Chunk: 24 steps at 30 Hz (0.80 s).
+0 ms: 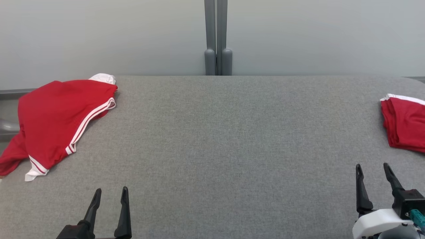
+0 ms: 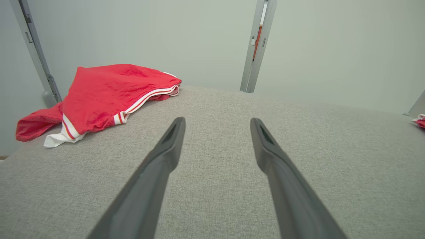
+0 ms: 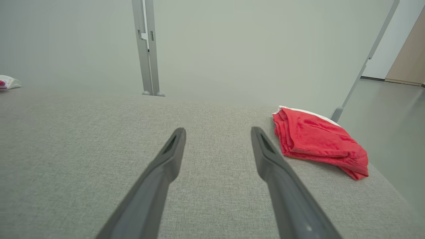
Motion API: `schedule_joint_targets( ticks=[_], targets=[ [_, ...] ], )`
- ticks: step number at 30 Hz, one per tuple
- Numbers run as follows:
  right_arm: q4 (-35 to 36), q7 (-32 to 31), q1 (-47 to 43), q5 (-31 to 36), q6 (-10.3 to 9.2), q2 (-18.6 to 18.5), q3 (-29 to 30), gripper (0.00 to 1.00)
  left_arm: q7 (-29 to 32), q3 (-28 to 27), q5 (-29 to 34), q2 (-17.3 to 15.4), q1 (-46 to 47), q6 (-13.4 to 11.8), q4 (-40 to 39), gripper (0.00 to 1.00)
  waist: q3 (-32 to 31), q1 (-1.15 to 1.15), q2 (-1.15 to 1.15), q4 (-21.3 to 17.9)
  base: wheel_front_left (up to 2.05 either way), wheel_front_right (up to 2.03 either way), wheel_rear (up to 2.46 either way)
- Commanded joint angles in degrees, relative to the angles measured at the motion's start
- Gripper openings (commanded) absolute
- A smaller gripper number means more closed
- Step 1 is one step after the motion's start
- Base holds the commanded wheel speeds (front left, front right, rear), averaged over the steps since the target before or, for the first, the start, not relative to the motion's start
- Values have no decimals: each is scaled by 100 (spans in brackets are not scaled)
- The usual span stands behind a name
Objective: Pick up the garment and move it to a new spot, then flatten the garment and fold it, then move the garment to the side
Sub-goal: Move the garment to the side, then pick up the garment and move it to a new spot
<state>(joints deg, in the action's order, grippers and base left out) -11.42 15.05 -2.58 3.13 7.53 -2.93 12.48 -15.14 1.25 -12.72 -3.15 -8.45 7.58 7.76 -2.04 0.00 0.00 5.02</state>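
Note:
A loose red garment point(image 1: 56, 119) with white stripes lies crumpled at the table's far left, partly hanging over the edge; in the left wrist view this garment point(image 2: 103, 96) lies ahead and to the left of the fingers. A folded red garment point(image 1: 405, 124) rests at the right edge, also seen as the folded garment point(image 3: 315, 139) right of the right fingers. My left gripper point(image 1: 110, 194) is open near the front edge, empty, as is the left gripper point(image 2: 217, 124). My right gripper point(image 1: 373, 169) is open and empty at the lower right, likewise the right gripper point(image 3: 218, 132).
The grey fabric table point(image 1: 219, 142) spreads wide between the two garments. A grey post point(image 1: 217, 36) stands behind its far edge against a pale wall. Off the right edge, the floor point(image 3: 391, 126) drops away.

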Motion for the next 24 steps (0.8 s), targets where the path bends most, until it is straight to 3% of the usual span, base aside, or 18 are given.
schedule_joint_targets(
  ticks=[1,6,16,20,24],
  targets=[
    [48,13,-138,-33,-8,-14,-77,100,1,-2,83,-2,83,-14,-10,100,-104,0,0,-33,0,0,0],
    [-21,15,-368,-441,-8,-5,-322,100,1,4,73,5,72,-14,13,100,-138,0,0,-136,0,0,0],
    [4,16,-410,-519,-8,-3,-392,100,1,149,36,17,110,-13,39,100,-121,0,0,-114,0,0,0],
    [34,16,-437,-554,-8,-3,-395,100,1,205,16,15,136,-13,91,100,-120,0,0,195,0,0,0],
    [30,16,-487,-643,-8,-1,-463,100,1,232,39,14,143,-13,137,100,-157,0,0,802,0,0,0]
  ],
)
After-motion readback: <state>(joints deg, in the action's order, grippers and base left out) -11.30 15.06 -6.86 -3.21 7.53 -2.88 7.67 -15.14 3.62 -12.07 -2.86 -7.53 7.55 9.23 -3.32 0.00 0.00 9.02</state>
